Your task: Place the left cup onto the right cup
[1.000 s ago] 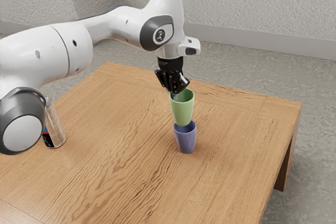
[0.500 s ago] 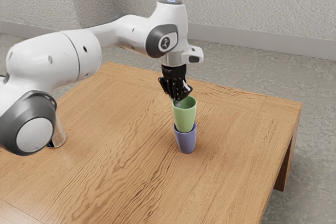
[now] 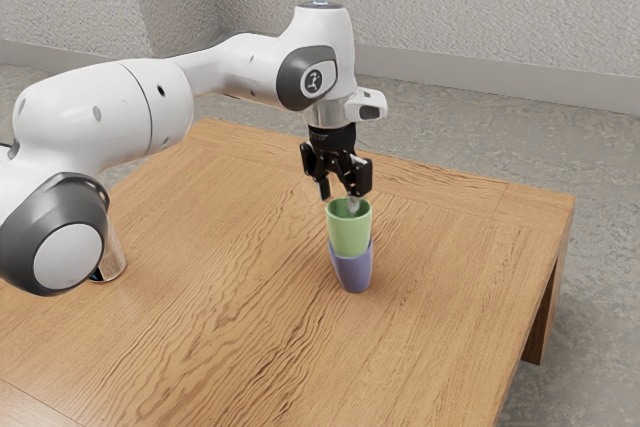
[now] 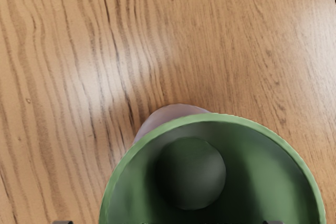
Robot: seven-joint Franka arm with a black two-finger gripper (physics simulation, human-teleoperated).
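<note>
Exterior view: gripper [image 3: 340, 187] spread wide just over the rim of the green cup [image 3: 349, 227], holding nothing. The green cup sits upright, nested in the purple cup [image 3: 352, 269] on the wooden surface [image 3: 200, 297].
Wrist view: green cup [image 4: 210, 182] directly under the hand, purple cup [image 4: 163, 116] peeking from beneath it.

One green cup [image 3: 349, 226], one purple cup [image 3: 352, 270], one wooden table [image 3: 200, 347], one robot arm [image 3: 110, 117].

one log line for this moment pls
gripper: open, over green cup | green cup: upright, nested in purple cup | purple cup: on table
</note>
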